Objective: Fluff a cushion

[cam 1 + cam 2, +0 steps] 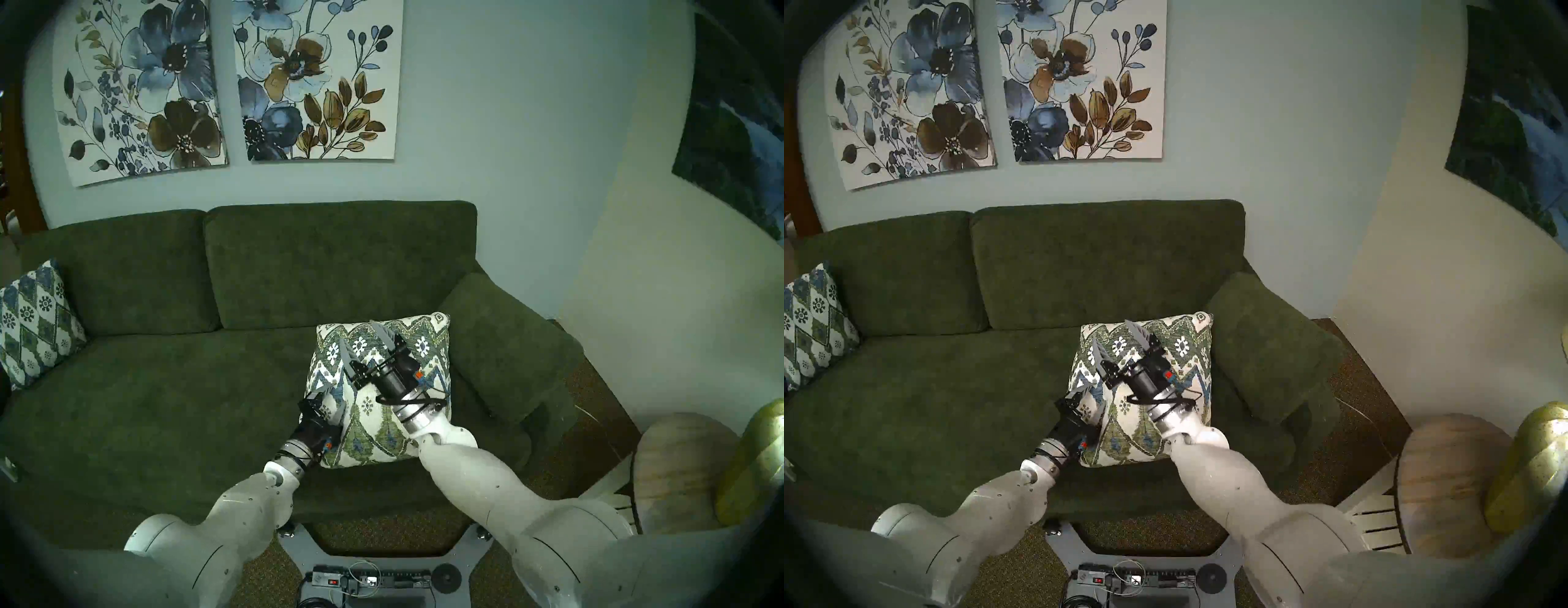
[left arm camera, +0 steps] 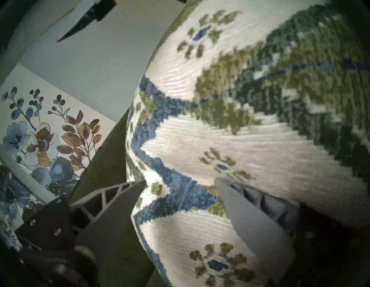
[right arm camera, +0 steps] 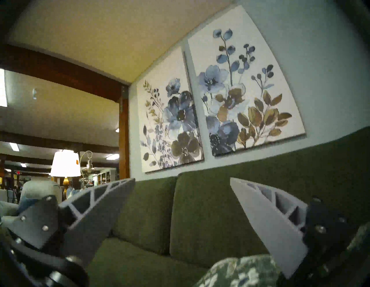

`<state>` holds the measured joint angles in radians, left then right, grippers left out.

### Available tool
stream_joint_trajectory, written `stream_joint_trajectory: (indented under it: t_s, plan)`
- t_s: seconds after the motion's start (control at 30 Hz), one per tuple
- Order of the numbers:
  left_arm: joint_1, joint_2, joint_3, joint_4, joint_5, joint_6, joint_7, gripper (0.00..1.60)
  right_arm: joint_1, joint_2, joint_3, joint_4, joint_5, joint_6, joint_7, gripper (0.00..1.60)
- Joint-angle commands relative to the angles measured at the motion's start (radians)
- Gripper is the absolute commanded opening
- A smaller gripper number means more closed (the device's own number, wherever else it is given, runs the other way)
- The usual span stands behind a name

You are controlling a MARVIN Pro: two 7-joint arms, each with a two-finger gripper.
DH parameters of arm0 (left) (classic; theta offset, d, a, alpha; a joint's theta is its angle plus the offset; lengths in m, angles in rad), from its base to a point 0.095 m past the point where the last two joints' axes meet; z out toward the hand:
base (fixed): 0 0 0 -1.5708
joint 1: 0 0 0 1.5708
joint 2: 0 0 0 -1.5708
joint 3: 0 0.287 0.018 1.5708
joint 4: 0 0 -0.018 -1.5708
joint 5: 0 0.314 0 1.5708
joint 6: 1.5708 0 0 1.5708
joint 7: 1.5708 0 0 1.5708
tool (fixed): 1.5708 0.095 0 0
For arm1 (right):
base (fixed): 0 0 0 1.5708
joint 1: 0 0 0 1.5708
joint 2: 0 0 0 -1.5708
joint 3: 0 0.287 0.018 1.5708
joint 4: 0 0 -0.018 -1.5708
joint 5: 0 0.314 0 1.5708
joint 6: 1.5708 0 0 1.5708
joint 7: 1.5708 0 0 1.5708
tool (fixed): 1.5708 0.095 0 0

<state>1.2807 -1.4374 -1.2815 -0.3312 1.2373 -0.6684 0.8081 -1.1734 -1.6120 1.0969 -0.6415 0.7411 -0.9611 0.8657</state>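
left gripper (image 1: 332, 397) open around cushion (image 1: 384, 433) left edge; right gripper (image 1: 360, 339) above cushion, fingers apart.

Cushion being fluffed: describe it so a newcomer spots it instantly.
Find the green sofa; the cushion stands at its right end by the armrest, with both arms in front of it. It is the bigger, whiter diamond-patterned one; the other pillow at the left end looks smaller and bluer.

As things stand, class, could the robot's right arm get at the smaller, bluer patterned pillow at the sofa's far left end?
Probably not: that pillow lies at the far left end of the green sofa, beyond the left arm.
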Motion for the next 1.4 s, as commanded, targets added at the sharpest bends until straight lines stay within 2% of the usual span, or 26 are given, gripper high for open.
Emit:
stream_joint_trajectory:
  t_s: [0.0,0.07,0.2,0.23,0.3,0.37,0.53,0.97,1.37]
  plan:
    - [0.069,-0.062,0.023,0.080,0.006,-0.007,-0.021,1.60,0.019,0.019,0.000,0.003,-0.004,0.001,0.020,1.60]
    - [0.079,-0.049,0.021,0.078,0.001,-0.015,-0.005,1.60,0.018,0.035,0.009,0.070,-0.003,0.031,-0.009,1.60]
    - [0.082,-0.027,0.014,0.073,-0.007,-0.014,0.018,1.60,-0.008,0.055,0.019,0.102,0.003,0.045,-0.027,1.60]
    - [0.088,-0.015,0.012,0.078,-0.010,-0.020,0.030,1.60,-0.005,0.051,0.021,0.152,0.002,0.056,-0.032,1.60]
    - [0.091,-0.009,0.010,0.079,-0.012,-0.023,0.035,1.60,-0.011,0.051,0.026,0.165,0.005,0.063,-0.040,1.60]
    - [0.099,0.002,0.009,0.085,-0.016,-0.036,0.052,1.60,-0.017,0.054,0.035,0.225,0.009,0.085,-0.060,1.60]
    - [0.113,0.021,0.006,0.096,-0.020,-0.056,0.074,1.60,-0.040,0.060,0.043,0.309,0.019,0.120,-0.088,1.60]
    - [0.120,0.056,0.014,0.099,-0.015,-0.123,0.106,1.60,-0.037,0.032,0.057,0.411,0.042,0.157,-0.139,1.60]
    - [0.074,0.070,0.047,-0.031,0.021,-0.184,0.197,1.60,-0.035,0.011,0.061,0.432,0.062,0.140,-0.147,1.60]
